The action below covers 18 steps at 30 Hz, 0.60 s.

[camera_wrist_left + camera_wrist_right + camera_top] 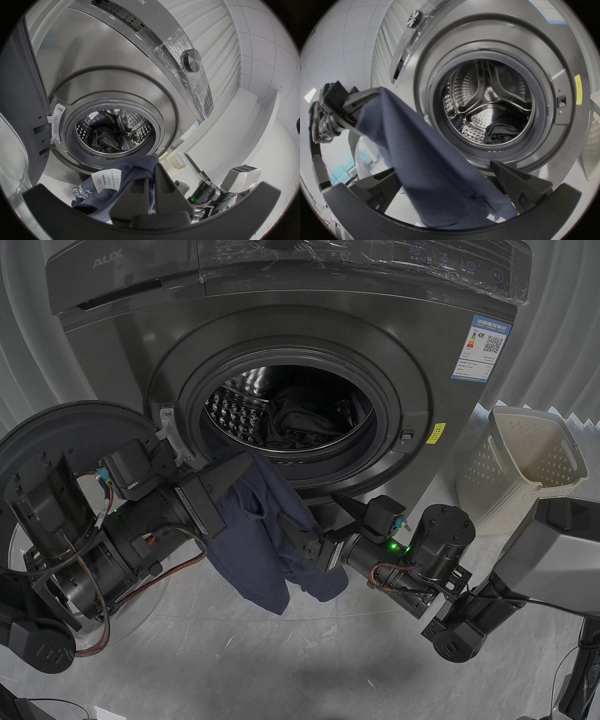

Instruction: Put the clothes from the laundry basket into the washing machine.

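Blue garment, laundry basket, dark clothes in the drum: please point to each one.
Blue garment [262, 540]: head view, on its hanging middle.
Laundry basket [484, 480]: head view, on its perforated side wall.
Dark clothes [300, 418]: head view, on the middle of the pile.

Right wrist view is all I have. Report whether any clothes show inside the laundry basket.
Observer: The head view shows none inside the cream perforated plastic laundry basket, which stands to the right of the washer.
Operator: Tell me how the left jaws hold the garment.
Observer: In the left wrist view the left jaws are shut on the navy blue cloth garment, close to its white label.
Operator: Give me its lower end.
Observer: In the head view it hangs below the drum opening of the grey front-loading washing machine, outside the machine.
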Motion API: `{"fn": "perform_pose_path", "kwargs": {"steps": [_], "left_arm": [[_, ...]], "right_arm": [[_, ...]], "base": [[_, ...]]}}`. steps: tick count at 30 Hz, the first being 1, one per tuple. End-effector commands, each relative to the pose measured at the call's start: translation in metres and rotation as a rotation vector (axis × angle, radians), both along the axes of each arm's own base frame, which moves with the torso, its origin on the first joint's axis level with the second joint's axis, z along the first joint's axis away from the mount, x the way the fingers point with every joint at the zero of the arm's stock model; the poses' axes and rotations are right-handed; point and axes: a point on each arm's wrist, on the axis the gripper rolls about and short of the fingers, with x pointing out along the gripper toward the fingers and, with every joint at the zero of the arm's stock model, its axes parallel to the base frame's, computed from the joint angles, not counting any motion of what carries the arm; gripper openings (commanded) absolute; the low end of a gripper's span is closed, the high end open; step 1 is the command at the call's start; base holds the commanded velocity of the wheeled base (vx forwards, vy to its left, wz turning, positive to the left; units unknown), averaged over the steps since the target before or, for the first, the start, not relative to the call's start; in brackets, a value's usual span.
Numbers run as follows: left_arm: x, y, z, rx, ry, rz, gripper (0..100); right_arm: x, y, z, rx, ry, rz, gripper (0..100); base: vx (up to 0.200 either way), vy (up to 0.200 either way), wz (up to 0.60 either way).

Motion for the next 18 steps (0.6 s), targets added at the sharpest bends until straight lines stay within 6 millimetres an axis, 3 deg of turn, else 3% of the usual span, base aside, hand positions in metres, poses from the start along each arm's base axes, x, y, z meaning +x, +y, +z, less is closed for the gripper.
{"fn": "perform_pose_path", "kwargs": {"steps": [1,7,18], "left_arm": [[-0.005,0.003,0.0,0.001,0.001,-0.003,0],[-0.007,0.003,-0.003,0.006,0.009,-0.009,0],[-0.007,0.002,-0.003,0.006,0.011,-0.014,0]], "right_arm": [[0.024,-0.011,-0.008,-0.002,0.004,-0.085,100],[0.046,-0.035,-0.004,0.007,0.0,-0.181,100],[0.033,-0.026,-0.012,-0.013,0.025,-0.143,100]], "base": [[0.0,0.0,0.0],[0.0,0.0,0.0],[0.0,0.0,0.0]]}}
